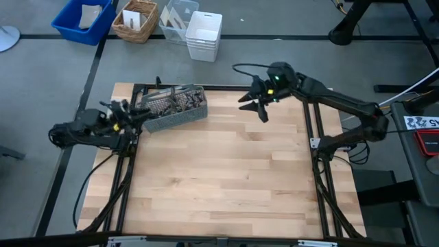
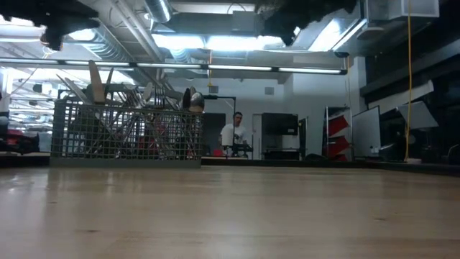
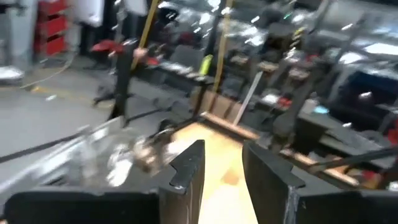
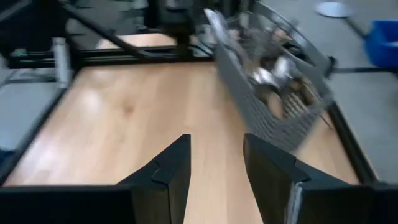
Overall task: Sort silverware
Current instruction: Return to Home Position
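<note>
1. Pale wood planks make up the table, which fills the middle of the high view. Storage bins sit on the grey floor at the upper left.
2. You find the silverware standing in the grey mesh caddy, at the table's upper-left corner in the high view. In the low view the handles poke above the caddy's rim at the left of the frame.
3. Expect each piece to be stiff, light and slick. Polished metal will likely slide between the fingers, so pinch a handle across its flat faces, near mid-length.
4. The pieces lean and cross, so lifting one probably drags its neighbours.
5. Your left gripper is spread with nothing between its fingers. In the high view it sits just left of the caddy.
6. Your right gripper is likewise parted and empty. It hovers near the table's upper-right edge.
7. You cannot count the pieces or tell forks from spoons, because the mesh and the blur hide them.
8. Low view shows the arms only as dark shapes along its top edge.
9. A person stands far back in the room, at the centre of the low view.
</note>
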